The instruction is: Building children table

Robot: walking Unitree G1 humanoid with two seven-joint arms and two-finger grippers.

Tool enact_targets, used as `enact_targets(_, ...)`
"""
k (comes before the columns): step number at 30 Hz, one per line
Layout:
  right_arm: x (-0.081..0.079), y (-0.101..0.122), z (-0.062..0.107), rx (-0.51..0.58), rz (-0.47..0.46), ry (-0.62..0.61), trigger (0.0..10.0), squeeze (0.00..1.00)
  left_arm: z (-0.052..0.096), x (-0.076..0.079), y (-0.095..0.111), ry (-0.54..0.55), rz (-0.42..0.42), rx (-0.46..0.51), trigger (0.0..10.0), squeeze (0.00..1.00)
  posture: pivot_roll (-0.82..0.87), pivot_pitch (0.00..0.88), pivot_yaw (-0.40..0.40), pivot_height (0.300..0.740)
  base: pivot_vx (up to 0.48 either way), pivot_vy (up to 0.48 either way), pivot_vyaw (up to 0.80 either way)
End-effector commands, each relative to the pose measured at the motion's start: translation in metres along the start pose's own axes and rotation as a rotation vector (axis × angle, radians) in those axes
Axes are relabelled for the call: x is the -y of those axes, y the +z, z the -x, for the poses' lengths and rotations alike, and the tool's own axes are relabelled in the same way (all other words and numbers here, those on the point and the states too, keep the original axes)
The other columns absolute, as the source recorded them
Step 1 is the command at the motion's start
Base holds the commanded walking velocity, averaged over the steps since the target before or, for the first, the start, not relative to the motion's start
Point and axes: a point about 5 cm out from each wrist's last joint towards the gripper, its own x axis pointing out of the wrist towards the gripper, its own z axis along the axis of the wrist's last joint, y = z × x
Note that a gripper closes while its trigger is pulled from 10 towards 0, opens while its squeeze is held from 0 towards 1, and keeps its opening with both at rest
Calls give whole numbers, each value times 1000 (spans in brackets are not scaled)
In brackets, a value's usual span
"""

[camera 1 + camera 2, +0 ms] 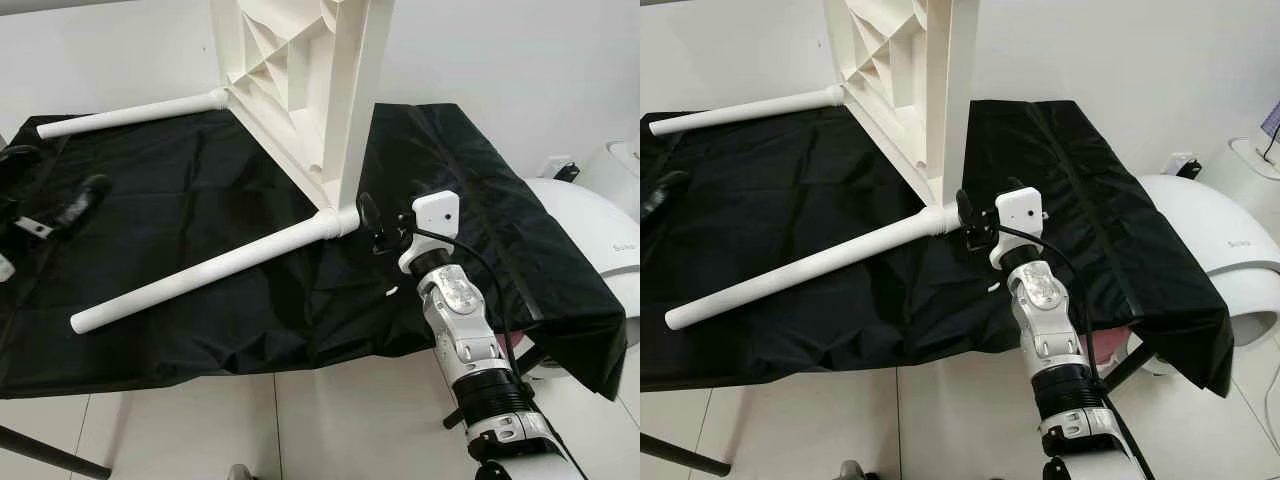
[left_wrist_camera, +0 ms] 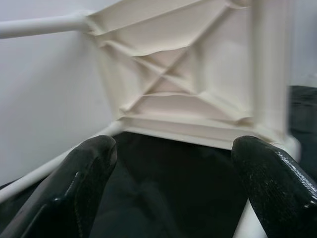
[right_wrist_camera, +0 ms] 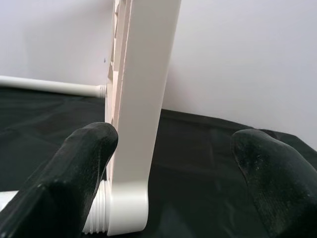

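Lying across a work surface, a black cloth carries all the parts. At far left over the cloth, the left gripper is raised near the cloth's left edge, dark and hard to read from the head views; in the left wrist view its two black fingers are spread wide apart with nothing between them, pointed at the ribbed underside of the tabletop.

Moving right: the white children's tabletop stands on its edge near mid-cloth, ribbed underside facing left. Three white legs are fitted into its corners and stick out to the left: of the lower two, the far leg runs along the back of the cloth, the near leg runs down toward the front-left, its free end near the cloth's front edge. The lower corner socket rests on the cloth.

Right of that: the right gripper on the silver right arm is just beside the corner socket. In the right wrist view its fingers are open, straddling the tabletop's edge, not clamped.

Far right, past the cloth: a white rounded appliance on the floor.
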Motion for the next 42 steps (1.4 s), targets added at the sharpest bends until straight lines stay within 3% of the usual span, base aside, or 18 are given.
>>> enact_targets(1,0,8,-4,23,-1,8,10000,0,-7,12,0,21,16,3,10000,0,87,136,-28,740,0,0,0)
enact_targets(3,-4,15,-8,49,0,45,10000,0,-20,29,8,-25,59,60,10000,0,85,136,-28,740,0,0,0)
enact_targets(6,-9,24,-14,77,0,84,10000,0,-30,43,19,-71,69,117,10000,0,84,133,-29,740,0,0,0)
enact_targets(10,-14,32,-20,103,2,119,10000,0,-42,55,36,-119,30,176,10000,0,87,131,-32,740,0,0,0)
enact_targets(12,-15,33,-22,106,5,132,10000,0,-46,58,45,-128,-50,183,10000,0,93,131,-31,740,0,0,0)
enact_targets(14,-16,33,-23,107,6,136,10000,0,-47,58,48,-132,-74,182,10000,0,95,131,-29,740,0,0,0)
enact_targets(15,-16,32,-24,105,7,138,10000,0,-46,59,51,-137,-142,170,10000,0,104,134,-26,740,0,0,0)
enact_targets(17,-17,31,-25,101,5,139,10000,0,-45,62,55,-147,-205,157,10000,0,113,137,-24,740,0,0,0)
enact_targets(22,-17,30,-26,97,2,139,10000,0,-44,62,59,-143,-212,161,10000,0,117,139,-22,740,0,0,0)
enact_targets(32,-22,24,-28,81,-20,146,10000,0,-44,47,83,-120,-335,187,10000,0,145,130,-14,740,0,0,0)
enact_targets(42,-23,21,-28,76,-27,141,10000,0,-46,42,92,-139,-389,192,10000,0,142,131,-5,740,0,0,0)
